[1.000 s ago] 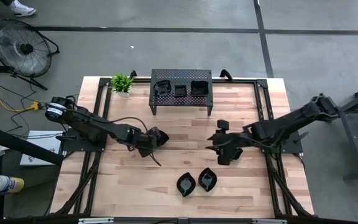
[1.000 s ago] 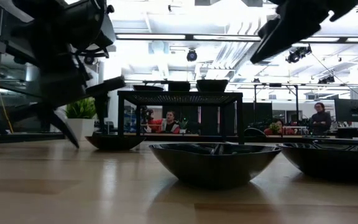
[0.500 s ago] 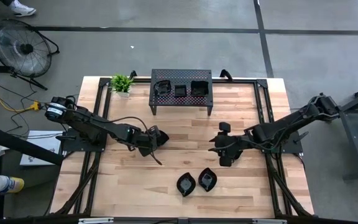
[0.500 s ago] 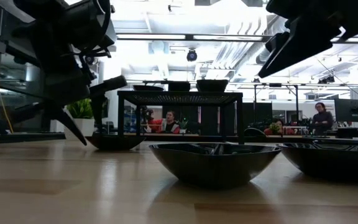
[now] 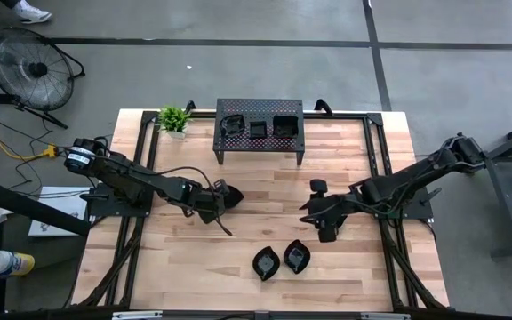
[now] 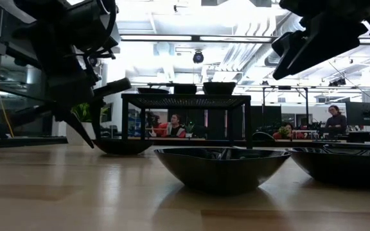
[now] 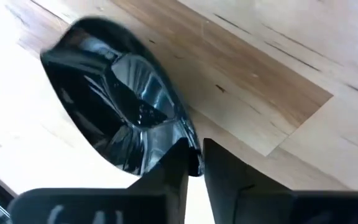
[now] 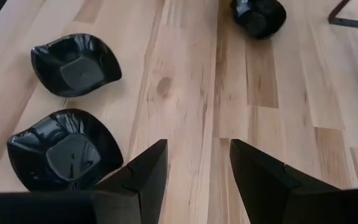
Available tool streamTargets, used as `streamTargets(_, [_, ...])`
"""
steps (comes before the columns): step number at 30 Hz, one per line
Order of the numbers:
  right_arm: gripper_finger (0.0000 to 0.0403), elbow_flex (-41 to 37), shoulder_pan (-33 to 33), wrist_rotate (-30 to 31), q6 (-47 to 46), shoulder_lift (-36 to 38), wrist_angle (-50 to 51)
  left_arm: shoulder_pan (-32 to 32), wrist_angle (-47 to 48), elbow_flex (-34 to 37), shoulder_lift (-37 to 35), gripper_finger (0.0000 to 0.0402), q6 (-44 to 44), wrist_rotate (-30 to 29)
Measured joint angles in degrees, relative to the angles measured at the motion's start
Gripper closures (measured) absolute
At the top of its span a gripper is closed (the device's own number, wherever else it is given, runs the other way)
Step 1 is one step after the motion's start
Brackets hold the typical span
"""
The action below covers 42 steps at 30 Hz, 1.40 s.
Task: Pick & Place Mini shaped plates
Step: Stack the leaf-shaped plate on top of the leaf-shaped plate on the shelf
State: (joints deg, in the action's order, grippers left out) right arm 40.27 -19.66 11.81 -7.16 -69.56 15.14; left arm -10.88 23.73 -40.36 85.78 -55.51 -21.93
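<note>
A glossy black mini plate [image 7: 117,106] lies on the wooden table left of centre, also seen in the high view [image 5: 232,196] and low view [image 6: 121,146]. My left gripper [image 7: 194,165] [image 5: 223,197] is shut on its rim. Two more mini plates [image 8: 73,62] [image 8: 64,149] rest on their bases near the table's front [image 5: 266,263] [image 5: 297,257]. My right gripper [image 8: 194,165] [image 5: 314,212] hovers open above the table, just far-right of those two, touching nothing. Three further plates sit on top of the black perforated stand [image 5: 259,113] at the back. My left gripper pinches the plate's rim [image 7: 188,146] at its pointed end nearest the gripper, between the two fingers [image 7: 173,177]. The fingers slant down at it from the table's left. In the low view the plate's base is on the table.
A small potted plant [image 5: 174,118] stands at the far left beside the stand. Bare tabletop [image 5: 265,191] lies between the two grippers. People sit in the room beyond the table [image 6: 172,125].
My left gripper has shut on the rim of the plate while staying in place; the plate has stayed on the table. My right gripper has sunk a little toward the table's near edge, staying open.
</note>
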Motion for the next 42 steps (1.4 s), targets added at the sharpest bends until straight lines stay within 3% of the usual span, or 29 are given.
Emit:
streamTargets(6, [0.0233,0.0,0.0,-0.6,1.1,0.0,0.0,0.0,-0.2,-0.1,-0.1,0.0397,0.9,1.6])
streamTargets(24, [0.0233,0.0,0.1,-0.4,1.2,0.0,-5.0,0.0,0.5,-2.0,-0.5,0.0401,9.4,1.8])
streamTargets(36, [0.0233,0.0,0.1,-0.9,1.2,0.0,-5.8,0.0,2.9,-2.9,-12.7,0.0401,15.8,-0.1])
streamTargets(42, [0.0233,0.0,0.1,-0.9,1.2,0.0,-6.1,0.0,4.3,-2.9,-18.9,0.0401,23.5,-1.1])
